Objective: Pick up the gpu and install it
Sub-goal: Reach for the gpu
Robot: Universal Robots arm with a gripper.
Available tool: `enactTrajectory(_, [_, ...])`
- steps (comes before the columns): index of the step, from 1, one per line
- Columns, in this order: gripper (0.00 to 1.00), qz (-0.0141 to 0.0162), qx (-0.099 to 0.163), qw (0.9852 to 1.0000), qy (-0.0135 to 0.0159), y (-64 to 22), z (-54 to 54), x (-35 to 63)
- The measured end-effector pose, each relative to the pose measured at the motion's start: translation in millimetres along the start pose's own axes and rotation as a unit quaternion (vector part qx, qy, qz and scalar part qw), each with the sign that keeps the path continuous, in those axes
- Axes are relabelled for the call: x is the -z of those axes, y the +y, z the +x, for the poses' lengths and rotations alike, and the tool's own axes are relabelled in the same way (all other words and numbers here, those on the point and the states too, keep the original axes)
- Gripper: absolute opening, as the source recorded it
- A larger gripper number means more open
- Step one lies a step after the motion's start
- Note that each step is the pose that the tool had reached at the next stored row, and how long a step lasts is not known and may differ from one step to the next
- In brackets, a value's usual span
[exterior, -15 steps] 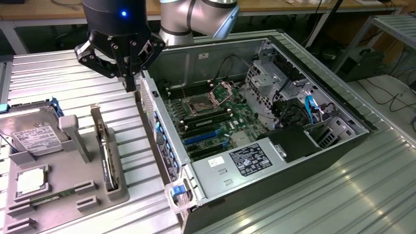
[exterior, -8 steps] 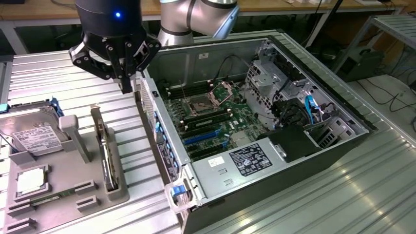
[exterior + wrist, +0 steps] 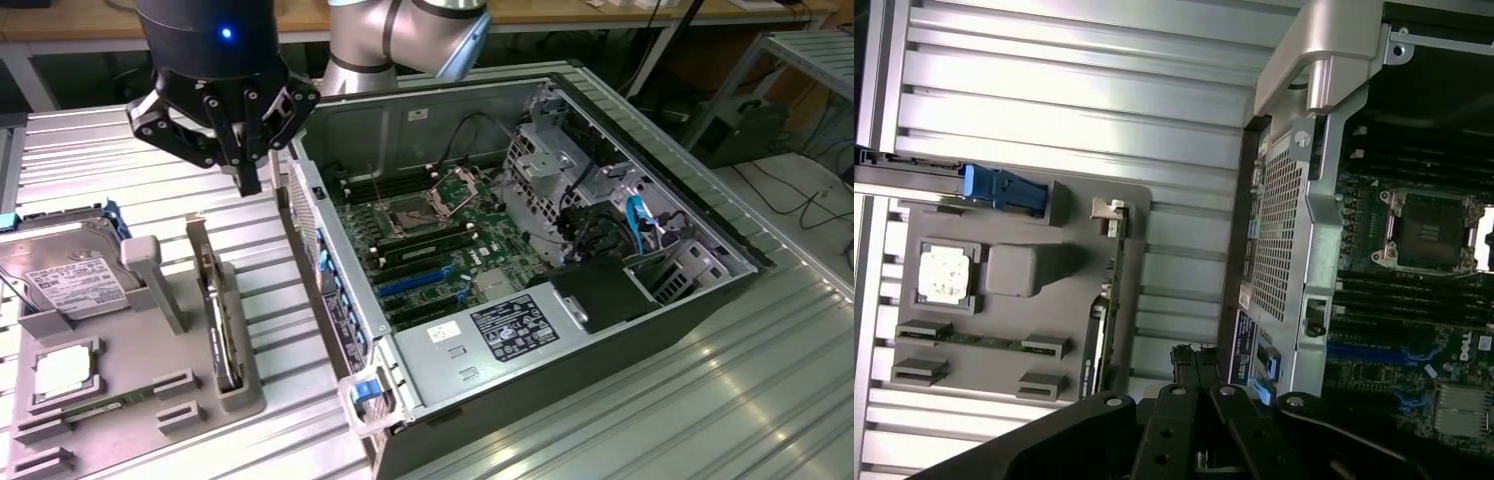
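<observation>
Fingertips pinched right together on the gripper (image 3: 248, 180), nothing between them, so it's empty and hanging tip-down over the ribbed metal table (image 3: 747, 400). It sits above the gap between the grey holder tray (image 3: 174, 400) and the open computer case (image 3: 400, 125), close by the case's perforated rear wall. And there's the gpu (image 3: 220, 310), standing on its thin edge in a slot of that tray, untouched. In the exterior view it's lower than the gripper and nearer the camera, with clear air between the two. Over to the wrist view: the gripper (image 3: 1192, 358) and its black linkages, and the gpu (image 3: 1097, 335) showing as a dark strip along the tray's edge. Further out on the tray, the hard drive (image 3: 67, 275) with its white label sits at the exterior view's left, with a square processor (image 3: 60, 370) in its pocket. Inside the case, the motherboard (image 3: 427, 250) lies in plain sight, blue slots (image 3: 407, 285) showing
</observation>
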State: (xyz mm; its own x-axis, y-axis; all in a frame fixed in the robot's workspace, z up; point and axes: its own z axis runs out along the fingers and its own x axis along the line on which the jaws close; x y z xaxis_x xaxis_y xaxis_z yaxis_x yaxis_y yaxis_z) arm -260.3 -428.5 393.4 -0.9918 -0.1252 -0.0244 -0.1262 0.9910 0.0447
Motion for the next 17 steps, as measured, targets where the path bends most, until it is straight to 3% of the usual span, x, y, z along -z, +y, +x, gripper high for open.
enactTrajectory(8, [0.11,-0.0003,0.005,1.0,0.0002,-0.6,11.6,0.3])
enactTrajectory(12, [0.11,-0.0006,0.008,1.0,0.0002,-1.0,27.8,0.7])
enactTrajectory(17, [0.11,-0.0007,0.008,1.0,0.0003,-1.0,39.6,1.0])
